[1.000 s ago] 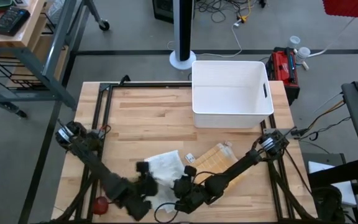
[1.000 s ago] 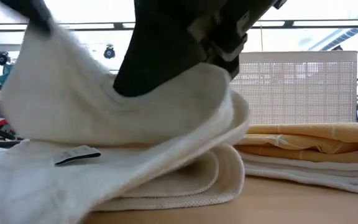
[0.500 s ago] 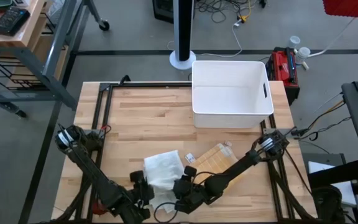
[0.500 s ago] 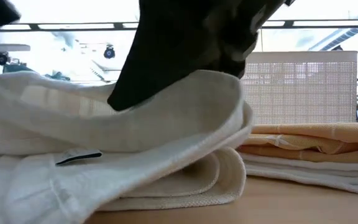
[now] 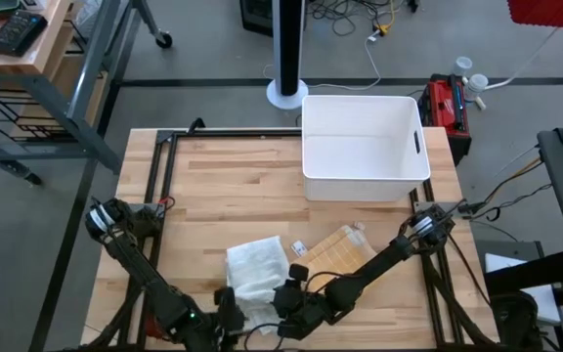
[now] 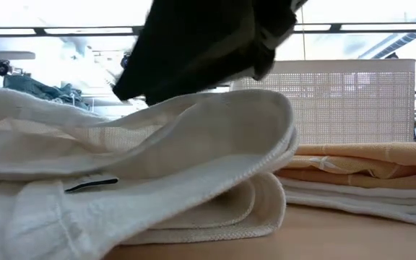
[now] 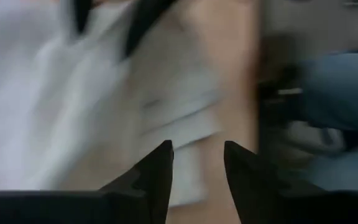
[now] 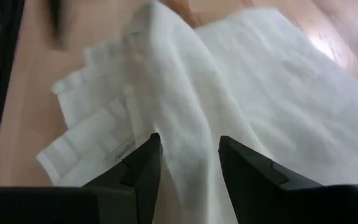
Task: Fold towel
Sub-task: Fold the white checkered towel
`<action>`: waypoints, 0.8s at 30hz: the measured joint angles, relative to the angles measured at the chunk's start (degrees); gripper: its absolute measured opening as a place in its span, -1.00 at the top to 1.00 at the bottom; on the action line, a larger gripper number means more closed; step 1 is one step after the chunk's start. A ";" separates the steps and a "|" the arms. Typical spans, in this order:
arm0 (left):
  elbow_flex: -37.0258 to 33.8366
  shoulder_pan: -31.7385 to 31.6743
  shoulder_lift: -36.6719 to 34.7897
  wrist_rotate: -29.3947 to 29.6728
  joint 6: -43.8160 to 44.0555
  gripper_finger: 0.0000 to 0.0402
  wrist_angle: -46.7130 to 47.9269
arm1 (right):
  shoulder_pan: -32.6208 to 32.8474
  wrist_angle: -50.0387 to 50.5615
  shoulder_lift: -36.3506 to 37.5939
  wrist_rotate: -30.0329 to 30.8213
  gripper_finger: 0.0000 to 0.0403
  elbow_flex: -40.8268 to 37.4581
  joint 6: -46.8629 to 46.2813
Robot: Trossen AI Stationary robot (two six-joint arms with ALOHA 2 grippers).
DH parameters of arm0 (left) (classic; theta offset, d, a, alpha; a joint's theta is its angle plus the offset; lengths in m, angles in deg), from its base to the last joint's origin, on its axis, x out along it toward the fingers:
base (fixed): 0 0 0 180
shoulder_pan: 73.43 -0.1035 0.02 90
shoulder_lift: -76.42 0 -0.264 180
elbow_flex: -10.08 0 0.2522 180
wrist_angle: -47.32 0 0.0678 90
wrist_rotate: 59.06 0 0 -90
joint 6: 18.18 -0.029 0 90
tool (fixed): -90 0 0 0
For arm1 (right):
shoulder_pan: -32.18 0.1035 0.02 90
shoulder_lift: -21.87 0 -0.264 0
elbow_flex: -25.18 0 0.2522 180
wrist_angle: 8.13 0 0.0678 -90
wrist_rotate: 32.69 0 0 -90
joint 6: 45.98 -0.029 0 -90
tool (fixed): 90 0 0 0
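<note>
A white towel [image 5: 257, 271] lies loosely folded near the front edge of a wooden table [image 5: 233, 186], just left of a tan towel [image 5: 337, 248]. The left gripper [image 5: 225, 311] and right gripper [image 5: 289, 311] sit at its near edge. A white bin [image 5: 364, 147] stands far right.

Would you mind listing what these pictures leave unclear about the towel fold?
- High view: both grippers, left and right, cover the white towel's near edge.
- Low view: the fold's top hides its far side.
- Left wrist view: motion blur smears everything.
- Orange towel: partly under the right arm.
</note>
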 joint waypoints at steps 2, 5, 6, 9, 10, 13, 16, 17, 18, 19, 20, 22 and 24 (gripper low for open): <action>1.44 0.80 -0.09 -0.34 -5.49 0.36 -2.77 | 0.00 -1.31 0.00 -0.12 0.22 0.00 3.09; 3.67 1.52 -0.21 0.58 -8.28 0.42 -0.92 | 0.00 -4.92 0.00 -0.14 0.20 0.00 9.70; 4.30 1.60 -0.41 1.58 -7.48 0.44 1.30 | 0.00 -6.22 0.00 -0.13 0.19 0.00 11.88; 6.00 1.84 -0.63 3.93 -0.10 0.52 12.97 | -0.38 -9.29 0.00 -0.15 0.18 0.00 17.09; 6.34 1.86 -0.63 3.99 3.13 0.54 17.33 | -0.62 -10.20 0.00 -0.15 0.18 0.00 18.36; 6.62 1.95 -0.63 3.97 12.51 0.62 28.71 | -1.28 -11.61 0.00 -0.35 0.18 0.00 21.03; 5.16 1.93 -0.63 3.97 18.25 0.69 34.63 | -2.07 -13.29 -0.38 -0.60 0.18 0.02 22.64; 4.45 1.93 -0.63 3.97 19.40 0.70 35.37 | -2.26 -13.63 -0.50 -0.71 0.19 0.02 23.35; 3.61 1.85 -0.63 4.02 20.32 0.72 35.23 | -2.50 -13.84 -0.66 -1.37 0.19 0.02 23.64; 2.70 1.73 -0.63 4.05 21.19 0.74 35.10 | -2.84 -14.92 -1.22 -2.75 0.20 0.03 23.73; 1.66 1.66 -0.63 4.04 22.16 0.75 34.87 | -3.10 -16.37 -1.69 -3.93 0.20 0.11 23.62; -0.54 1.19 -0.63 4.02 23.67 0.79 32.76 | -3.41 -17.87 -2.93 -5.00 0.20 0.09 23.81; -2.97 0.87 -0.63 4.12 23.64 0.81 26.96 | -3.45 -18.76 -4.07 -4.88 0.20 0.22 24.18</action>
